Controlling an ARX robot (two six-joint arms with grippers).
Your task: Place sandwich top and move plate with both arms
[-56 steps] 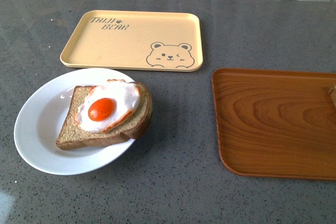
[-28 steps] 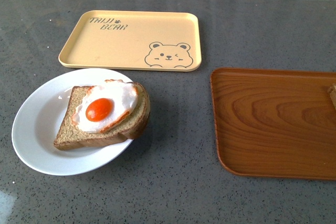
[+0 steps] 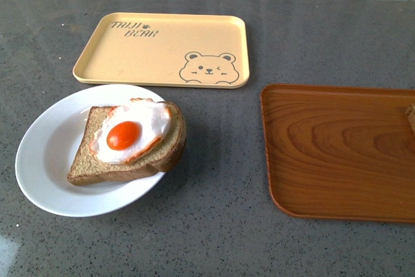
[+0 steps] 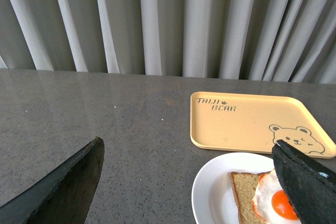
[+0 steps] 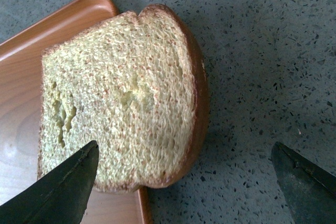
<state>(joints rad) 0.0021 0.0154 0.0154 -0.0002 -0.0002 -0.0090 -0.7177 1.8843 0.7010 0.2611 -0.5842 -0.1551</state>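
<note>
bread update: the sandwich top lies face up right below the right claw, partly on the corner of the wooden tray and partly hanging over its rim onto the grey desk. that claw is spread wide and gripping nothing, one finger over the slice's edge, the other out over bare desk. left claw is spread wide and empty too, with the white plate just ahead of it, off toward one finger. plate carries the egg slice, and the yellow bear tray sits just beyond the plate.
</note>
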